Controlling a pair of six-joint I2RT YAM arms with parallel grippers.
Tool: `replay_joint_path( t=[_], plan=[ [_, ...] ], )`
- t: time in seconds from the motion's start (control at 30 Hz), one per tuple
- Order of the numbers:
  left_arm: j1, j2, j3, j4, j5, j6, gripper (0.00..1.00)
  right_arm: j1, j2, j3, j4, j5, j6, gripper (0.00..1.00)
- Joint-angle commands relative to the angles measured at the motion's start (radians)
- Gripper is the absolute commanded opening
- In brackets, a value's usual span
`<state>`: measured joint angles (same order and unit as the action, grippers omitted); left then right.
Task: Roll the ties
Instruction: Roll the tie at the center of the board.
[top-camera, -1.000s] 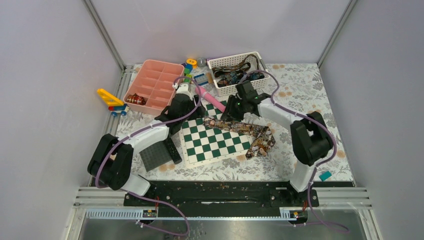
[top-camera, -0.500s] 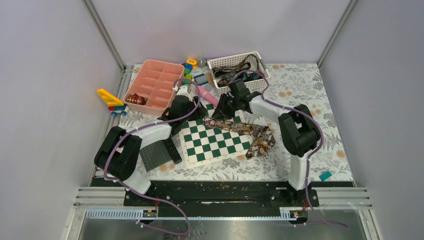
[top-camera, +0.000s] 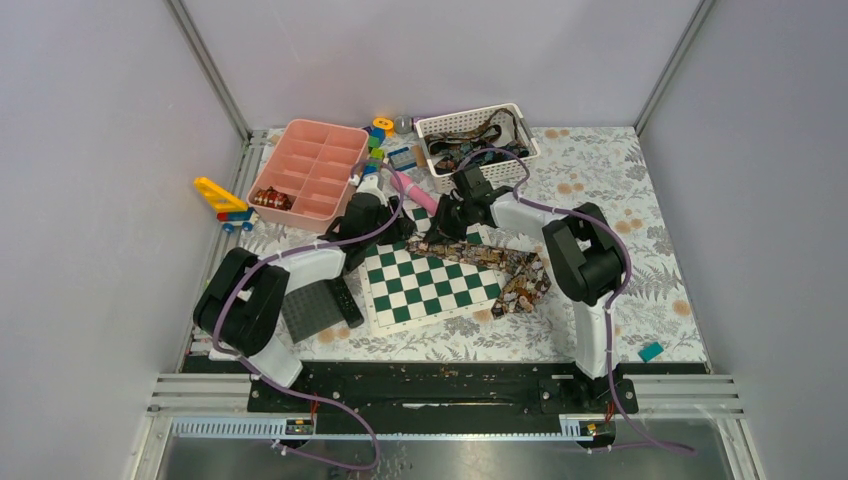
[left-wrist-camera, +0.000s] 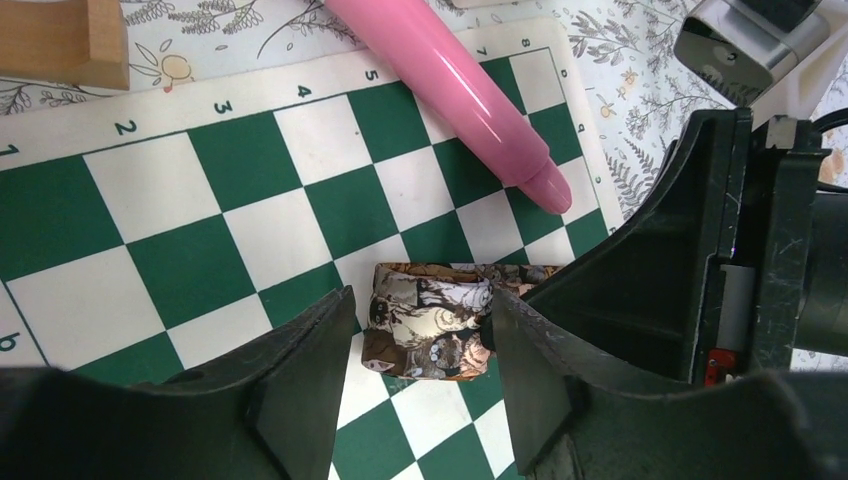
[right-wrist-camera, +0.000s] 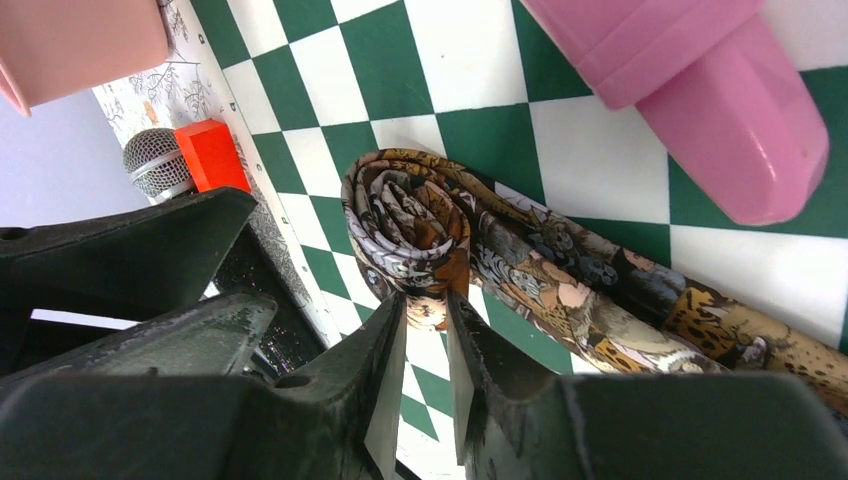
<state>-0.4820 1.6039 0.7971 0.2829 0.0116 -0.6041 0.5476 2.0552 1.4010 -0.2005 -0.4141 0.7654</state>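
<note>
Top view: tie (top-camera: 500, 262) is lying slantwise across the chessboard (top-camera: 430, 295) on the tabletop (top-camera: 620, 200), with the wide end spilling past the board's right edge. The narrow end is coiling up near the board's far-left part, beside the pink cylinder (top-camera: 418, 203). Spare ties (top-camera: 462, 150) are sitting in the white basket (top-camera: 478, 118) behind. Left wrist view: left gripper (left-wrist-camera: 420, 305) is straddling the rolled end (left-wrist-camera: 430, 325) with jaws released, one finger just beside each flank. The right-hand finger is looking close to touching, and nothing is clamped. Right wrist view: right gripper (right-wrist-camera: 425, 310) is pinching the near edge of that small coil, jaws drawn almost together with a tuck of fabric between the tips. The unrolled length is trailing off to the lower right, passing just under the cylinder's rounded tip. Handling guess: the fabric is looking light, limp and silky, so the coil is probably wanting to spring loose and slide on the smooth board, giving no stiffness to push against. The best hold is likely across the coil's flat sides, squeezing through all the turns. The other gripper would be steadying the loose strip close to the roll rather than far out.
</note>
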Motion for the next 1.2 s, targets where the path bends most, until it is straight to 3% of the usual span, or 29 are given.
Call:
replay_joint_path(
  t=[0.0, 0.9, 1.17],
  plan=[
    [0.007, 0.014, -0.014, 0.059, 0.019, -0.009, 0.54, 0.021, 0.023, 0.042, 0.001, -0.025, 0.009, 0.28],
    [0.008, 0.074, -0.015, 0.057, 0.048, -0.013, 0.48, 0.025, 0.039, -0.018, -0.005, 0.039, 0.022, 0.23],
    [0.007, 0.053, 0.005, 0.022, 0.032, -0.011, 0.47, 0.025, -0.006, 0.022, -0.006, 0.027, -0.023, 0.32]
  ],
)
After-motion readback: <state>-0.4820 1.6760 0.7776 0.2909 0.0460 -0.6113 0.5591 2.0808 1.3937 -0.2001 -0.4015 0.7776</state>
